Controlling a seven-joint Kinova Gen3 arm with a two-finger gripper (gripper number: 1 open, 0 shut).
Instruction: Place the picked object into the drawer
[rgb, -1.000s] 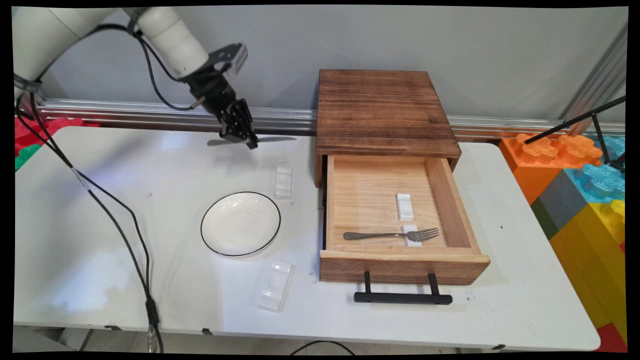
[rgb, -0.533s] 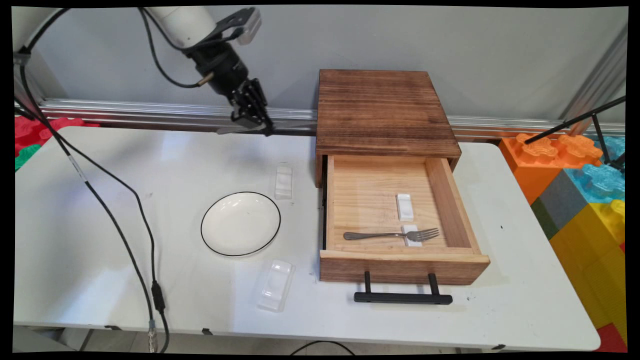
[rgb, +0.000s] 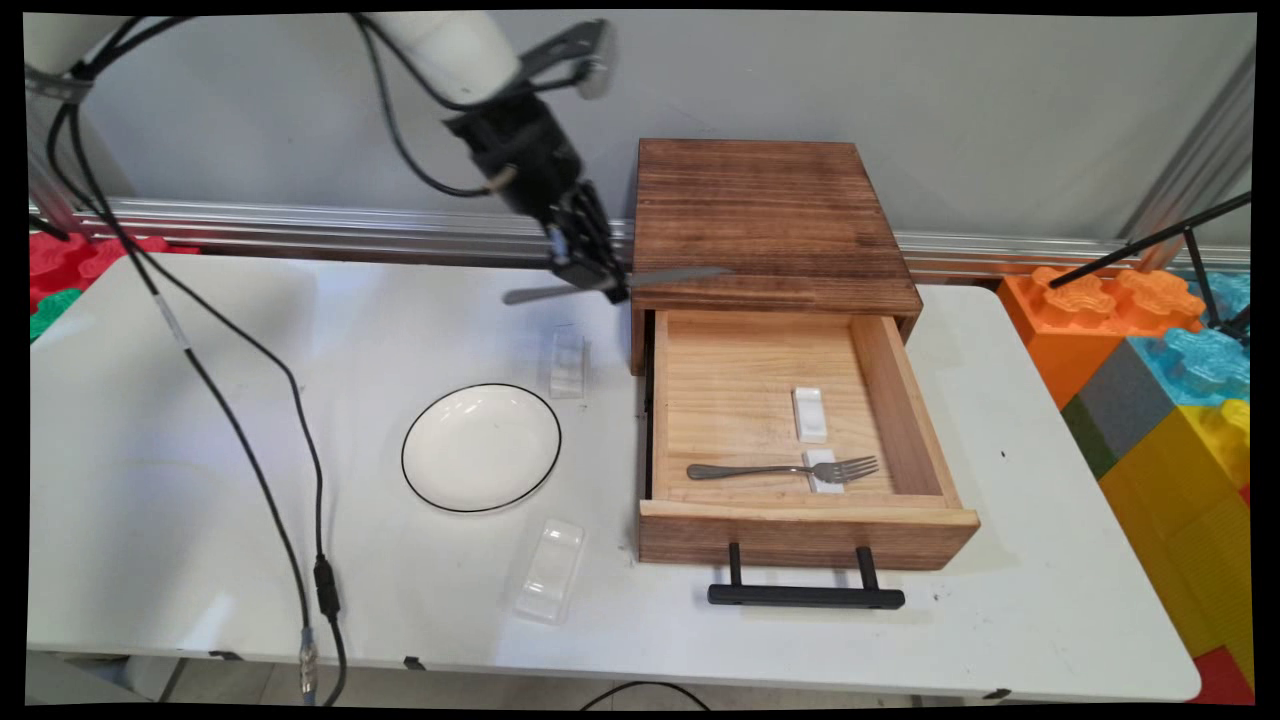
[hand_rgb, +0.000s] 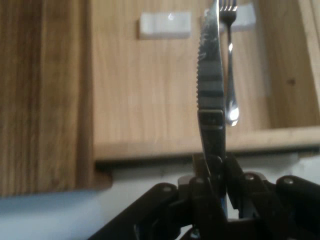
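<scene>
While the white arm reaches in from the upper left of my main view, its black gripper (rgb: 597, 283) hangs in the air at the back left corner of the open drawer (rgb: 905, 400), fingers pinched on a table knife (rgb: 680, 274). I see the knife held roughly level, its blade pointing right across the front edge of the dark wooden cabinet top (rgb: 765, 210) and its handle sticking out to the left over the white table (rgb: 200, 450).

Through the hand camera, the serrated blade (hand_rgb: 210, 75) rises straight up from the closed fingers, with the light wooden drawer floor beyond it.

Inside the drawer a fork (rgb: 790, 468) lies across a small white cutlery rest (rgb: 824, 472), tines to the right; a second white rest (rgb: 809, 413) sits just behind it.

On the table left of the drawer stands a white plate with a black rim (rgb: 481, 447). A clear rest (rgb: 567, 363) lies just behind the plate, and a clear plastic holder (rgb: 551, 570) lies in front of it, near the table's near edge.
</scene>
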